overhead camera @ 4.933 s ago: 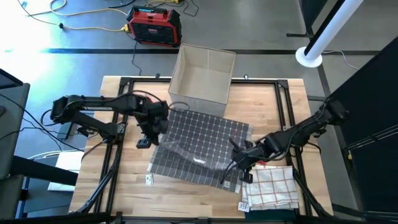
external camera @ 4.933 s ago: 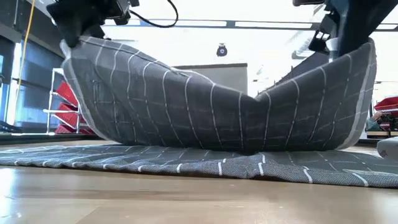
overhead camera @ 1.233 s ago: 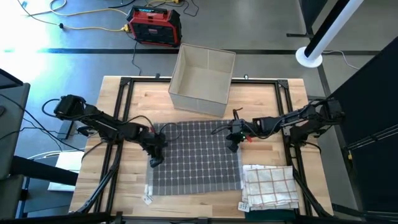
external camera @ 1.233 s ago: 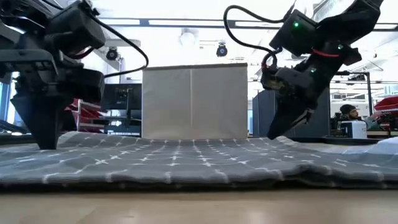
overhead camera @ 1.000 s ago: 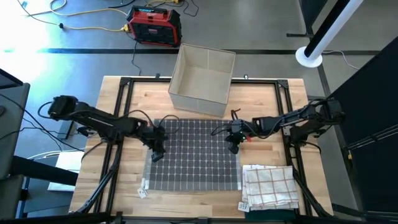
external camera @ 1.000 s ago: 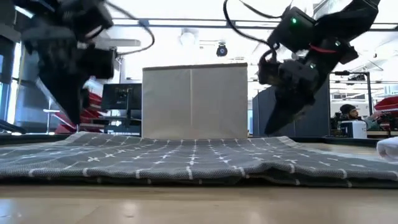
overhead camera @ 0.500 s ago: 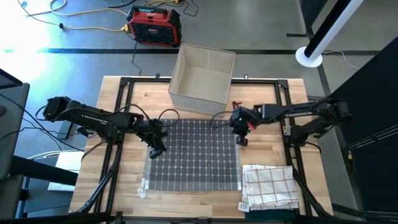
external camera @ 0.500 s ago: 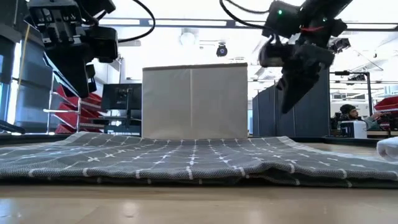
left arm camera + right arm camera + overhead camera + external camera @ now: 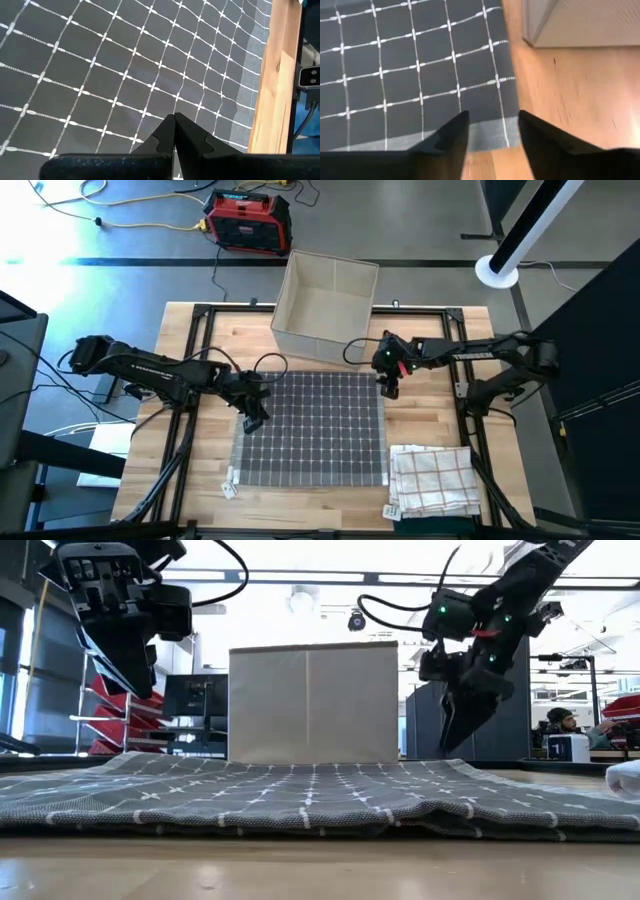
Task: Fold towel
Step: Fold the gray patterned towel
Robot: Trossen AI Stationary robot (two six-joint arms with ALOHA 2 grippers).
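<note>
The grey towel [image 9: 315, 430] with its white grid lies folded and flat on the wooden table, also seen in the low view [image 9: 300, 800]. My left gripper [image 9: 253, 421] hangs shut above the towel's left edge, clear of the cloth in the low view [image 9: 135, 690] and in its wrist view [image 9: 174, 119]. My right gripper [image 9: 388, 388] stands open over the towel's far right corner, fingers pointing down [image 9: 447, 745]. In its wrist view [image 9: 492, 127] the towel's hem [image 9: 480, 135] and bare wood show between the fingers, with nothing held.
A beige fabric box [image 9: 325, 305] stands just beyond the towel's far edge. A folded white towel with red checks [image 9: 432, 480] lies at the near right. A small white tag [image 9: 229, 487] sticks out at the grey towel's near left corner. Black frame rails run along both sides.
My left gripper has risen off the towel's left edge and now hangs above it. My right gripper has lifted and gone toward the table's far edge, then come down over the towel's far right corner. The towel has stayed flat.
</note>
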